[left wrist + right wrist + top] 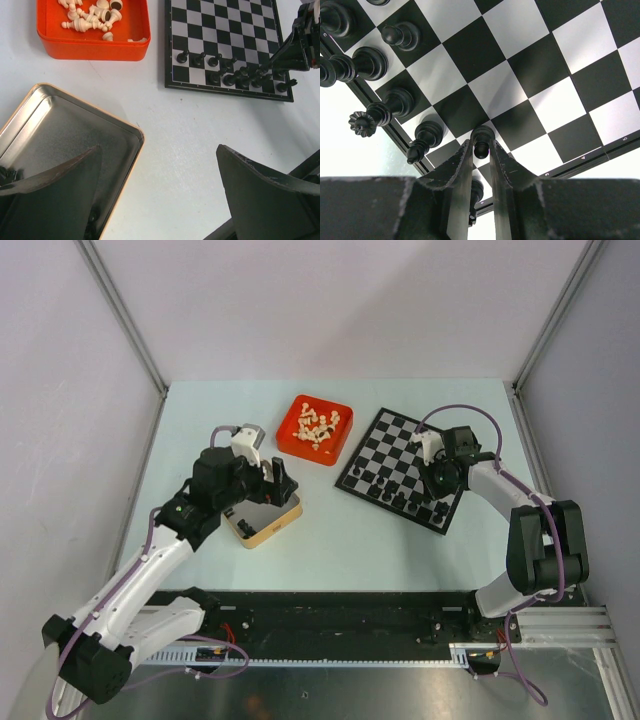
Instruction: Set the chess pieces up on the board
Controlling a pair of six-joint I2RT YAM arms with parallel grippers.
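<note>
The board (pixel 385 445) lies at the right, tilted; it also shows in the left wrist view (pixel 220 30) and in the right wrist view (pixel 485 45). Several black chess pieces (pixel 395 498) stand in rows along its near edge (pixel 235 72), some close up (pixel 375 62). My right gripper (pixel 437 483) is over the board's near right corner. Its jaws (pixel 481 147) are shut on a black pawn (pixel 481 140) whose base is at the board's surface. My left gripper (pixel 280 480) is open and empty (pixel 157 165), over the right edge of a metal tin (pixel 65 130).
A red tray (pixel 315 428) behind the tin holds several cream pieces (pixel 92 17). The gold-rimmed tin (pixel 262 518) lies left of centre. Grey walls stand on three sides. A black rail runs along the near edge.
</note>
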